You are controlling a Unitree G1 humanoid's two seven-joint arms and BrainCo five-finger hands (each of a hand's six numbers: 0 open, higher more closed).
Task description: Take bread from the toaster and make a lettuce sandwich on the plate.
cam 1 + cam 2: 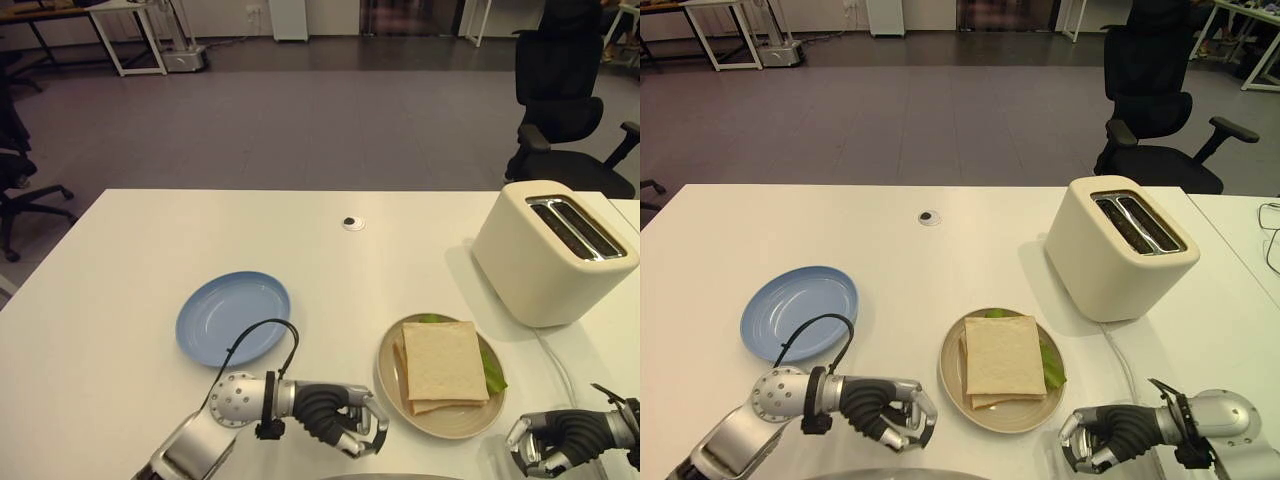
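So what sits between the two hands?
The tan plate with the sandwich lies between the left hand and right hand; both eye views show it.

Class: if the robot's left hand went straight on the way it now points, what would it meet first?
Possibly the right hand: the left hand points sideways across the table towards it. Its height above the table, and so whether it would clear the plate and sandwich, is unclear.

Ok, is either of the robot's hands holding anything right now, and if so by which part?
Nothing is held. The left hand and the right hand are both curled and empty, one on each side of the round beige plate with the finished bread-and-lettuce sandwich.
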